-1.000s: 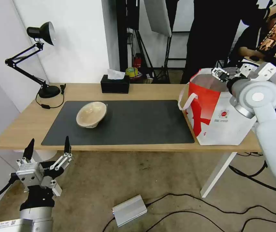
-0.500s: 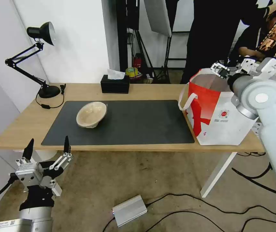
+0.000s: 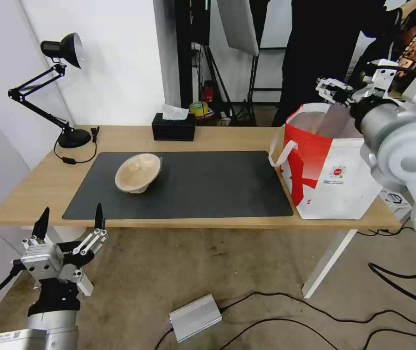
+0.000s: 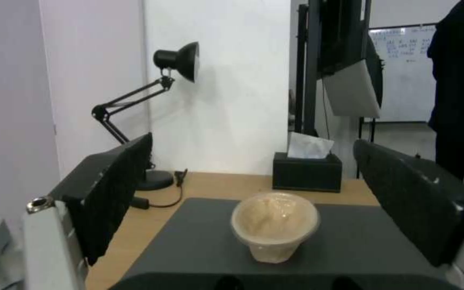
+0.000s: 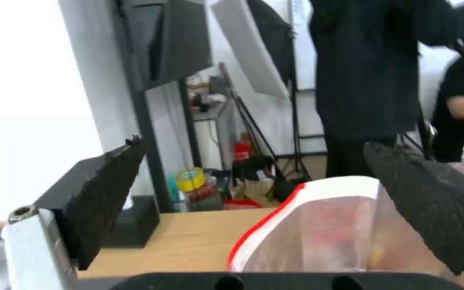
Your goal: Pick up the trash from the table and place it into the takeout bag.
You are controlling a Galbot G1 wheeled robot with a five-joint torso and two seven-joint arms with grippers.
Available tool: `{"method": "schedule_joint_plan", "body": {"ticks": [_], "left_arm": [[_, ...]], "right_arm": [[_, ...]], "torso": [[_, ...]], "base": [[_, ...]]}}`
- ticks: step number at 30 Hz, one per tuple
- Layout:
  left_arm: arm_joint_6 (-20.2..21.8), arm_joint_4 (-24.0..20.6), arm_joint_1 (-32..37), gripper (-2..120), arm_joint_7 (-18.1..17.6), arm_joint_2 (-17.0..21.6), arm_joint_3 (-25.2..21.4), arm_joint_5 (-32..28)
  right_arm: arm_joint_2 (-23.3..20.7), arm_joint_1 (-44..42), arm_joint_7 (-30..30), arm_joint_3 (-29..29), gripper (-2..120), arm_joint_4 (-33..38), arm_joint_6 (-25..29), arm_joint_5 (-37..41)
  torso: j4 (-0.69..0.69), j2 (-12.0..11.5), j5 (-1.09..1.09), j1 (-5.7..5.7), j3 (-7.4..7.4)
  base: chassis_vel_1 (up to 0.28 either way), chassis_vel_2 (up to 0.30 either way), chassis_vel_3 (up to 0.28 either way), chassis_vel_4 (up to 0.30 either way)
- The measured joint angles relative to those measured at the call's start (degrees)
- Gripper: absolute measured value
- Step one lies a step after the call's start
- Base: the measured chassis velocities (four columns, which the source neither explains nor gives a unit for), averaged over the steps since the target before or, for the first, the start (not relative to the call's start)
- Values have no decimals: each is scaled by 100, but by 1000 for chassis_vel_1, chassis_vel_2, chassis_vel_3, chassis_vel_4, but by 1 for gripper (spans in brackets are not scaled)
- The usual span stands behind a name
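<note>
- Beige paper bowl [image 3: 138, 172] is standing upright on the dark grey mat [image 3: 217, 184], well apart from the right claw [image 3: 346, 92] and just ahead of the left claw [image 3: 69, 226]; it is the one piece of trash sitting on the tabletop [image 3: 227, 138] now.
- Left claw is held up in front of the tabletop's near edge with its black fingers [image 4: 111, 189] spread wide and nothing between them; through its wrist view the bowl is sitting straight ahead, between the two fingers but farther off.
- Right claw is hovering just above the far rim of the red-and-white takeout bag [image 3: 332, 170], released, its fingers [image 5: 100, 189] apart and empty, with the bag's mouth directly beneath.
- Judging by the bare mat, the task is looking most of the way through: one bowl is waiting to be picked up and dropped into the bag.
- Whether the other containers are lying inside the bag is hard to say; the right wrist view is showing only blurred red and pale shapes behind the foil lining.
- Black tissue box [image 3: 173, 127] is standing at the tabletop's far edge, beyond the bowl, and is not trash.
- Right edge of the bag is being covered by the right arm.
</note>
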Motion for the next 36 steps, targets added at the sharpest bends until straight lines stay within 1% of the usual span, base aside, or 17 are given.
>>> {"method": "schedule_joint_plan", "body": {"ticks": [2, 3, 6, 8, 11, 12, 13, 17, 18, 20, 22, 24, 27, 28, 32, 33, 36], "left_arm": [[-47, 0, -1, 100, -1, 10, -19, -1], [-47, 0, -1, 100, -1, 10, -19, -1], [-107, 0, 13, 100, -11, 44, -79, -5], [-112, 0, 19, 100, -16, 54, -98, -6], [-121, 0, 24, 100, -26, 73, -120, -7], [-126, 0, 26, 100, -27, 76, -119, -7], [-126, 0, 26, 100, -27, 76, -119, -7], [-150, 0, 40, 100, -25, 114, -114, -5], [-150, 0, 40, 100, -25, 114, -114, -5], [-179, 0, 44, 100, -23, 135, -116, 5], [-223, 0, 45, 100, -2, 146, -115, 47], [-228, 0, 45, 100, 4, 146, -111, 54], [-242, 0, 44, 100, 22, 145, -85, 67], [-242, 0, 44, 100, 22, 145, -85, 67], [-280, 0, 44, 100, 36, 146, -53, 64], [-280, 0, 44, 100, 36, 146, -53, 64], [-286, 0, 56, 100, 76, 128, -29, 38]], "right_arm": [[-29, -350, -196, 77, 100, 245, 105, -264], [-29, -350, -196, 77, 100, 245, 105, -264], [-5, -935, -433, 202, 100, 599, 237, -639], [10, -1032, -466, 208, 100, 667, 282, -691], [57, -1294, -669, 210, 100, 812, 527, -877], [88, -1476, -826, 222, 100, 893, 678, -1008], [88, -1476, -826, 222, 100, 893, 678, -1008], [249, -2271, -1378, 517, 100, 1204, 939, -1543], [249, -2271, -1378, 517, 100, 1204, 939, -1543], [353, -2691, -1583, 665, 100, 1342, 991, -1835], [596, -3382, -1873, 808, 100, 1496, 1102, -2428], [662, -3523, -1925, 826, 100, 1523, 1122, -2563], [1151, -4371, -2199, 859, 100, 1700, 1295, -3367], [1151, -4371, -2199, 859, 100, 1700, 1295, -3367], [1559, -5116, -2339, 815, 100, 1818, 1551, -4181], [1559, -5116, -2339, 815, 100, 1818, 1551, -4181], [1749, -5423, -2344, 749, 100, 1868, 1674, -4490]], "torso": [[0, 0, -1, 0, 0], [0, 0, -1, 0, 0], [-2, 0, 1, -1, 0], [-1, 0, 1, 0, 0], [1, 0, -1, 0, 0], [1, 0, -1, 0, 0], [1, 0, -1, 0, 0], [0, 0, -1, 0, 0], [0, 0, -1, 0, 0], [0, 0, -1, 0, 0], [0, 0, 0, -1, 0], [0, 1, -1, -1, 0], [-1, 1, 0, -1, 0], [-1, 1, 0, -1, 0], [0, 0, -1, -1, 0], [0, 0, -1, -1, 0], [0, 1, -2, -1, 0]], "base": [[0, 0, 0, 0], [0, 0, 0, 0], [0, 0, 0, 0], [0, 0, 0, 0], [0, 0, 0, 0], [0, 0, 0, 0], [0, 0, 0, 0], [0, 0, 0, 0], [0, 0, 0, 0], [0, 0, 0, 0], [0, 0, 0, 0], [0, 0, 0, 0], [0, 0, 0, 0], [0, 0, 0, 0], [0, 0, 0, 0], [0, 0, 0, 0], [0, 0, 0, 0]]}}
